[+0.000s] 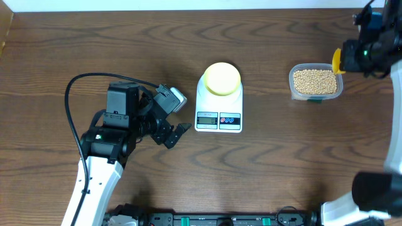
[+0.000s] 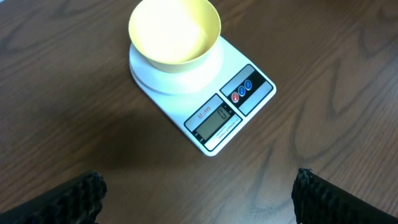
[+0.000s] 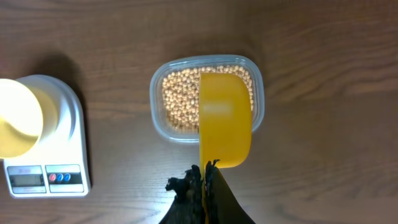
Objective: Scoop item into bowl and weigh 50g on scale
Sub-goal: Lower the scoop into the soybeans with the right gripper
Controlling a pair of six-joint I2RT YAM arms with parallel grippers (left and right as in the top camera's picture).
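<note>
The pale yellow bowl [image 1: 221,78] [image 2: 175,31] [image 3: 15,121] stands empty on the platform of the white scale [image 1: 218,119] [image 2: 214,121] [image 3: 46,177] at mid table. Tan beans [image 1: 314,80] [image 3: 180,99] fill a clear plastic tub [image 1: 293,88] [image 3: 158,127] to its right. My right gripper [image 1: 353,56] [image 3: 205,171] is shut on the handle of a bright yellow scoop [image 1: 337,61] [image 3: 225,118], which hangs over the tub's right half. Left of the scale, my left gripper [image 1: 179,116] [image 2: 199,190] stands open and holds nothing, facing the scale's display.
Dark wood tabletop all around. A black cable [image 1: 72,107] loops beside the left arm. The right arm's base [image 1: 377,194] sits at the front right corner.
</note>
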